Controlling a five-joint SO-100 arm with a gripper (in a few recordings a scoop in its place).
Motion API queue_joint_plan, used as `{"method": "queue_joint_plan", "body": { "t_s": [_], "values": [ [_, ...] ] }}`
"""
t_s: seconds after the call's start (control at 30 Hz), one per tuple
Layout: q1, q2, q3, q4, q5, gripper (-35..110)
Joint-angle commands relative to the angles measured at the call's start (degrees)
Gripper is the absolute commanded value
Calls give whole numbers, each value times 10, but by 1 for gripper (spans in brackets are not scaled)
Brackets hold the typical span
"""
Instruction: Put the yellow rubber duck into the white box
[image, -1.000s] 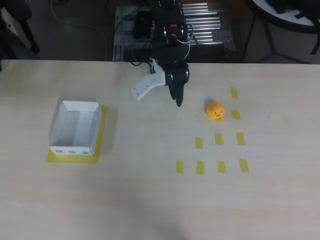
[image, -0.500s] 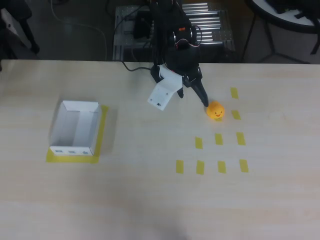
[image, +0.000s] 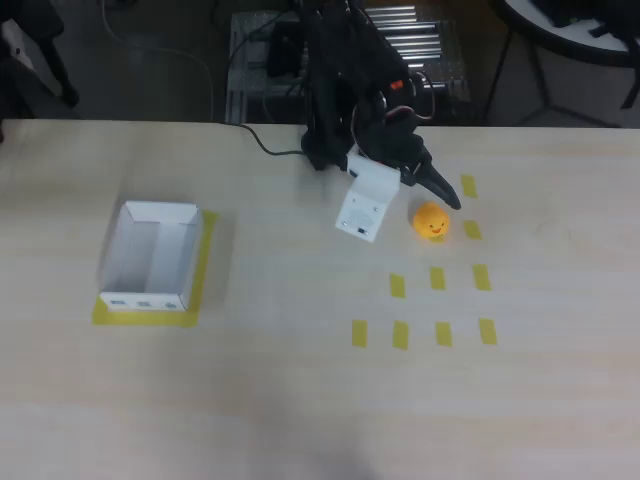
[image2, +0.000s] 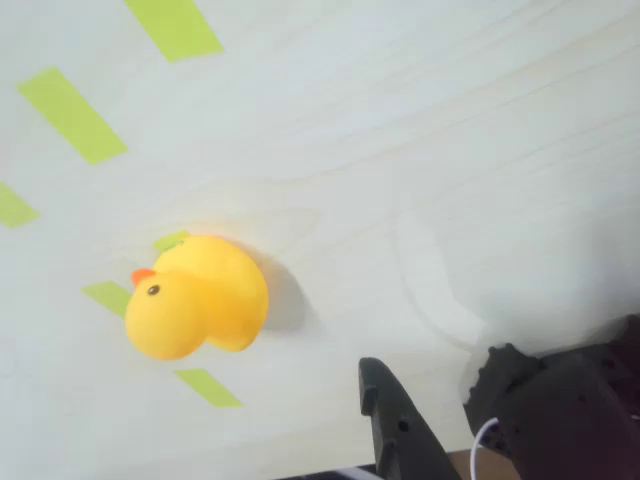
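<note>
The yellow rubber duck (image: 432, 221) sits on the light wooden table to the right of centre in the overhead view, among short yellow tape strips. My gripper (image: 407, 214) is open wide near it: the white camera mount is to the duck's left, and the black finger (image: 441, 188) is just above and right of it. Neither finger touches the duck. In the wrist view the duck (image2: 200, 297) sits upright at left-centre, well clear of the black finger (image2: 395, 428) at the bottom edge. The white box (image: 146, 299) stands open-topped at far left on a yellow tape patch.
A grid of yellow tape strips (image: 438, 278) lies below and right of the duck. The arm's black base and cables (image: 325, 90) are at the table's back edge. Metal racks and chair legs stand behind the table.
The arm has swung right, from left of the duck to near it. The open fingers do not yet straddle the duck. The duck and box have not moved.
</note>
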Motion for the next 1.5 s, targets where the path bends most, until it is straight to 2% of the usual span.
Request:
{"method": "queue_joint_plan", "body": {
  "t_s": [0.0,0.53,1.47],
  "values": [
    [-33,-52,-13,-29,4,68],
    [-100,-118,-12,-68,40,68],
    [-121,-218,-18,-133,73,66]
  ]
}}
